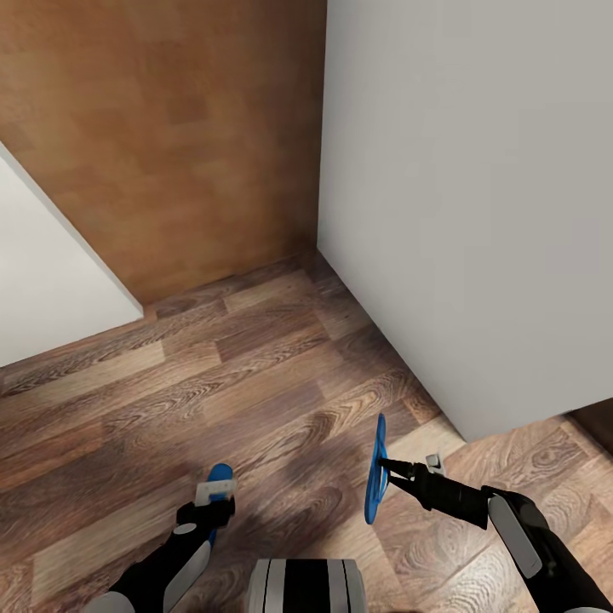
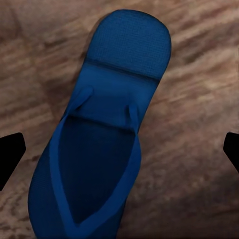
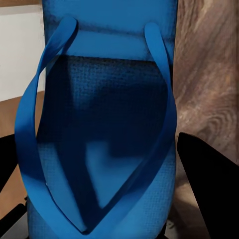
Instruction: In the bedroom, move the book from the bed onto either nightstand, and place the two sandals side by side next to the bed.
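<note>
- While your head camera looks down at the wood-plank floor [image 1: 255, 375], your right gripper [image 1: 393, 473] sits at about five o'clock in that view, its fingers closed on a blue sandal [image 1: 375, 470] held up on its edge, clear of the planks.
- Seen along the right wrist, that same sandal [image 3: 99, 129] faces the camera strap side on, with a dark right finger [image 3: 209, 174] just beside its edge.
- Your left gripper [image 1: 209, 509] is at about seven o'clock in the head view, hanging over the second blue sandal [image 1: 221, 473], whose rounded end pokes out beyond it toward twelve o'clock.
- From the left wrist, you see that second sandal [image 2: 99, 144] lying flat on the floor, straps up, with the left fingertips [image 2: 11, 157] spread wide on either side of it and not touching it.
- You have a white wall [image 1: 477, 196] running from twelve o'clock down to three o'clock, its corner just beyond the held sandal.
- Between that wall and a second white wall [image 1: 42, 281] at nine o'clock stands a smooth brown wooden panel [image 1: 187, 128], at about eleven o'clock.
- Your two sandals are well apart, one on each side of your trunk [image 1: 306, 586] at six o'clock.
</note>
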